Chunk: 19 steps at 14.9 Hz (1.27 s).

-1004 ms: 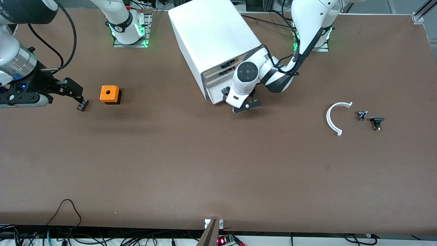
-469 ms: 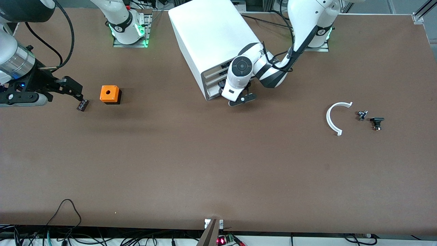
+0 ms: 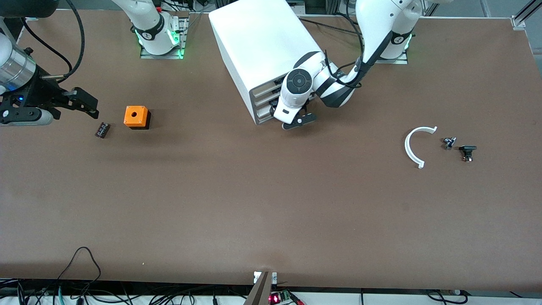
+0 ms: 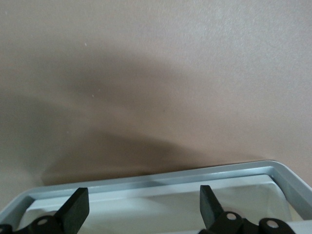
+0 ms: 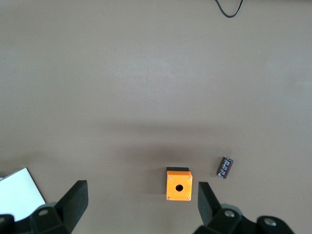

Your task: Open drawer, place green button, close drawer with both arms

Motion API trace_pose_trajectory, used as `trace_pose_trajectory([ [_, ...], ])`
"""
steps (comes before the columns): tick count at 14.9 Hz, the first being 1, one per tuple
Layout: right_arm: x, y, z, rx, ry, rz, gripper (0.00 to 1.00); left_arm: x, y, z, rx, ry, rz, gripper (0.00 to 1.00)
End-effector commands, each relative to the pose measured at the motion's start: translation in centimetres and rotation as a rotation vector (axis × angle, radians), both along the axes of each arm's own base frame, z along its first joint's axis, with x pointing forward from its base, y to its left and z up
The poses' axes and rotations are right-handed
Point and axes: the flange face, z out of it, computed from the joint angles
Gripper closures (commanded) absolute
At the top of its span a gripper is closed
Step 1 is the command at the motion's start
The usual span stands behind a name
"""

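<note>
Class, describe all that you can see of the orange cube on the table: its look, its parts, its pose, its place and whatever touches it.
The orange cube is a small box with an orange top that looks like plastic, over a darker base. A round hole sits in the middle of the top, with small screws at its corners in the right wrist view. It stands upright on the brown table, toward the right arm's end, apart from the small dark cylinder beside it. No gripper touches it.
</note>
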Motion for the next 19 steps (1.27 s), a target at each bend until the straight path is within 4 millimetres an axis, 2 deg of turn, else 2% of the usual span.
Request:
trace_pose_trajectory([
  [1,0.2,0.1,0.5,0.008,0.007,0.012,0.00,-1.1,-0.1,0.7,-0.005,0.018,0.021,0.00],
  [3,0.2,0.1,1.3,0.018,-0.008,0.012,0.00,-0.7,0.3,0.9,0.005,0.031,0.011,0.00],
  [5,0.2,0.0,1.5,0.020,-0.012,0.012,0.00,1.3,1.3,2.3,0.002,0.022,0.051,0.00],
  [6,0.2,0.1,1.5,0.019,-0.014,0.012,0.00,2.6,1.7,3.5,-0.012,0.005,0.056,0.00],
  [8,0.2,0.2,1.5,0.022,-0.013,0.012,0.00,5.7,4.1,5.8,0.002,-0.007,0.073,0.00],
  [10,0.2,0.1,1.5,0.015,-0.011,0.013,0.00,8.3,6.3,9.0,0.015,-0.045,-0.007,0.00],
  [12,0.2,0.3,1.5,0.015,-0.011,0.016,0.00,12.7,11.4,13.4,0.039,-0.075,-0.042,0.00],
  [14,0.2,0.3,1.6,0.015,-0.014,0.015,0.00,15.5,15.7,17.5,0.035,-0.057,-0.157,0.00],
  [15,0.2,0.3,1.6,0.015,-0.014,0.015,0.00,17.1,18.5,19.9,0.038,-0.067,-0.190,0.00],
  [17,0.2,0.3,1.5,0.015,-0.013,0.015,0.00,19.4,23.5,24.2,0.021,-0.094,-0.252,0.00],
  [19,0.1,0.3,1.6,0.015,-0.014,0.017,0.00,20.8,27.5,27.5,-0.005,-0.109,-0.337,0.00],
])
